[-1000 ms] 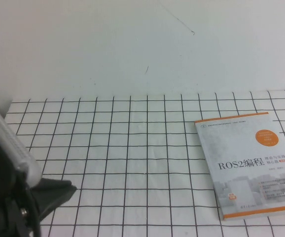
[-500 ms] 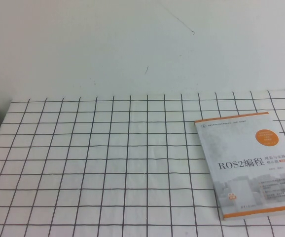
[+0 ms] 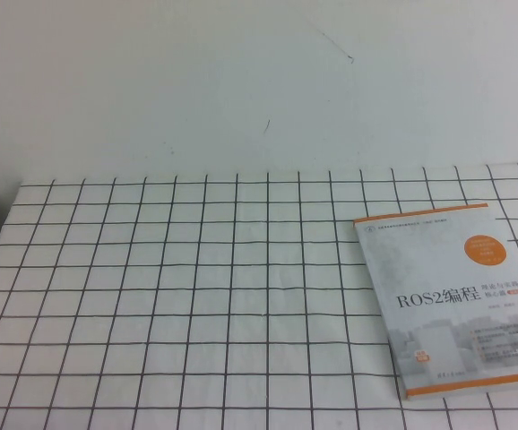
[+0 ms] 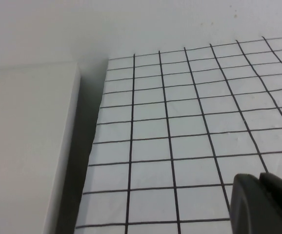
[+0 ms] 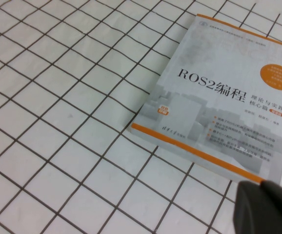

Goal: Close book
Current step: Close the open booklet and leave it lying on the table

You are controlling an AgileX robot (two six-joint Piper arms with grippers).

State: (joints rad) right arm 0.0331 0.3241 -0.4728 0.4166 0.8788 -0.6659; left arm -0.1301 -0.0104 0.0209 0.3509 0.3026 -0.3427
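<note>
On the near right of the bench (image 3: 196, 296) lies the book (image 3: 452, 300), flat and cover up, and it looks shut already. My right pincer (image 5: 268, 207) hangs close by the book's near end. My left pincer (image 4: 264, 204) is over the bench's left side. I cannot tell if either is apart or together. If I bump the book, it might slide or flip open. I see no boxes or bowls.

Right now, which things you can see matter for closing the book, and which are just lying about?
For the job: book, already shut, cover up, on the robot's right; right gripper close by it; left gripper over the checked cloth, near its left edge.
Lying about: checked cloth; white slab beside it.
</note>
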